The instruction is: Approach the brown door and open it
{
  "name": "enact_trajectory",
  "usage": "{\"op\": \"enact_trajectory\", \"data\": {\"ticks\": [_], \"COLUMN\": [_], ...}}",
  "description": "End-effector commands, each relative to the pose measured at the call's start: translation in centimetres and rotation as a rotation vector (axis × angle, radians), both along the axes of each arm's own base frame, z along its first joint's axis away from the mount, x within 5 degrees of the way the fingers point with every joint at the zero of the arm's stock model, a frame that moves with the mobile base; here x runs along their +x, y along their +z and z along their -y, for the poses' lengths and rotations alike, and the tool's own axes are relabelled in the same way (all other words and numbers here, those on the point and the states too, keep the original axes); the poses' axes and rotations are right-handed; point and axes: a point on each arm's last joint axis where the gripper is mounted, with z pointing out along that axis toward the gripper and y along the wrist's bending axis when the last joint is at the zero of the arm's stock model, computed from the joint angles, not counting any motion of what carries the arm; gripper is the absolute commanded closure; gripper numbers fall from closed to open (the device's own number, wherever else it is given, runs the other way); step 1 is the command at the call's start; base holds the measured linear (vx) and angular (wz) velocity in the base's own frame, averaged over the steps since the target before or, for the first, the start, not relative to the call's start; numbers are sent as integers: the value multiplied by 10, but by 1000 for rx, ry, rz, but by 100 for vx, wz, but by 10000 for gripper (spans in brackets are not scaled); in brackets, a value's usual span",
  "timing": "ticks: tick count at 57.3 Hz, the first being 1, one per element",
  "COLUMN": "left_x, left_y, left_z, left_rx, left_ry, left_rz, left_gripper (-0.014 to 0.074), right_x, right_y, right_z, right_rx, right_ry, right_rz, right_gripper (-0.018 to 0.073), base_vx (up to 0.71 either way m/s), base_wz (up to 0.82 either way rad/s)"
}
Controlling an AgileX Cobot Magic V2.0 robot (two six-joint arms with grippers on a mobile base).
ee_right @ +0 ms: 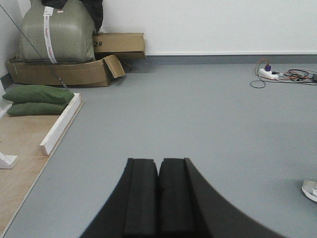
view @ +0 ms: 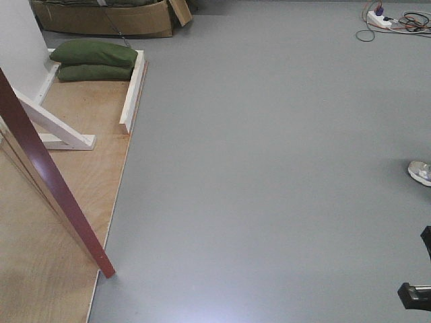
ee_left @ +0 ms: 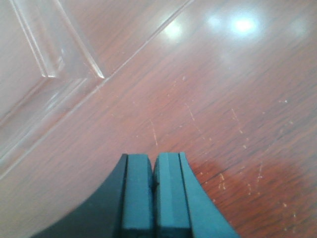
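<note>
I am holding my left gripper [ee_left: 154, 158] with its fingers pressed together on nothing, pointing straight at the door [ee_left: 223, 99]. The glossy red-brown wood is filling the whole left wrist view, so the tips are sitting very near the face. I cannot tell whether they are touching it. A recessed panel [ee_left: 44, 59] is lying to the far left of the tips. No handle is showing in any view.

My right gripper [ee_right: 158, 161] is also closed and empty, hanging over the bare grey floor [ee_right: 198, 109] and looking away from the door.

In the front view the door [view: 54, 195] is showing as a slanted edge at the near left, its foot standing at the rim of the plywood base [view: 81, 168]. Behind it the white braces [view: 60, 131] are lying on the plywood, with green sandbags [view: 94, 54] at the far left. A power strip [view: 378, 19] is lying at the far right and a shoe [view: 421, 173] at the right edge.

I am judging this as the push that swings the door. To do it well, I am planning to press with the closed tips on the flat wood, clear of the panel's moulding where they could slip. The base should be following the door's arc so the push is staying square. The right arm should be staying tucked and out of the swing.
</note>
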Motion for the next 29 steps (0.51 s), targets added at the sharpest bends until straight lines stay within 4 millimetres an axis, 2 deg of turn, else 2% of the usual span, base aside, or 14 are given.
{"op": "enact_trajectory", "data": {"ticks": [1, 29], "left_x": [-16, -16], "left_y": [30, 30], "left_z": [12, 12], "left_rx": [-2, -2], "left_ry": [-9, -10], "left_rz": [94, 93], "left_gripper": [600, 600], "right_x": [1, 1], "right_y": [6, 6], "right_z": [1, 1], "right_rx": [-4, -4], "right_ry": [-6, -6], "right_rz": [87, 87], "right_gripper": [559, 559], "base_vx": [0, 0], "base_wz": [0, -1]}}
